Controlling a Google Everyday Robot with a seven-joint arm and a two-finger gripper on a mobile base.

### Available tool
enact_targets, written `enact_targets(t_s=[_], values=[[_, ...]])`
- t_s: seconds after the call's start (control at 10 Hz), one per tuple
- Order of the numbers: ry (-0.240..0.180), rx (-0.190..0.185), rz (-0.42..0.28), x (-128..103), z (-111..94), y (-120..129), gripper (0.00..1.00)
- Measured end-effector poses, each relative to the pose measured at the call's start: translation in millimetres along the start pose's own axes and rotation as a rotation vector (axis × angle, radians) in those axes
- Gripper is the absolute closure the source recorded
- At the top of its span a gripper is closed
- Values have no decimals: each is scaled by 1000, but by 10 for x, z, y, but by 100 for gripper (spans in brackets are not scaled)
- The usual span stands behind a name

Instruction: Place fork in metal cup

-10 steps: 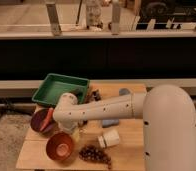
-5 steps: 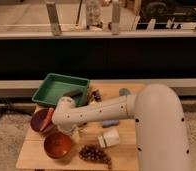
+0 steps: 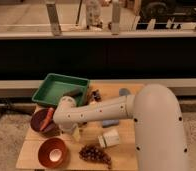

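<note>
My white arm reaches from the right across the wooden table point(image 3: 31, 150) to its left part. The gripper point(image 3: 72, 131) points down below the wrist, between the dark red bowl point(image 3: 40, 125) and the white cup point(image 3: 109, 138), above a small yellowish thing point(image 3: 77, 134). Most of the gripper is hidden by the wrist. I cannot make out the fork. I cannot make out the metal cup either; both may be hidden behind the arm.
A green tray point(image 3: 56, 86) stands at the back left with a dark object point(image 3: 74, 93) at its near right corner. An orange bowl point(image 3: 53, 152) and grapes point(image 3: 94, 153) sit at the front. A blue-grey item point(image 3: 124, 92) lies at the back right.
The wrist has moved a little toward the table's front and lower. The orange bowl has moved a little toward the front left; the other objects on the table have not moved.
</note>
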Motion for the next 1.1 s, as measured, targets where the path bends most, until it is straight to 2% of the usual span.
enact_targets(t_s=[0.1,0.2,0.4,0.6,0.9,1.1], values=[[-3,-3,5,11,9,-5,21],[-1,-6,10,29,14,-17,28],[8,-12,31,91,10,-21,46],[9,-18,54,144,-9,-22,67],[9,-20,55,149,-67,-9,96],[4,-24,56,143,-81,-3,100]])
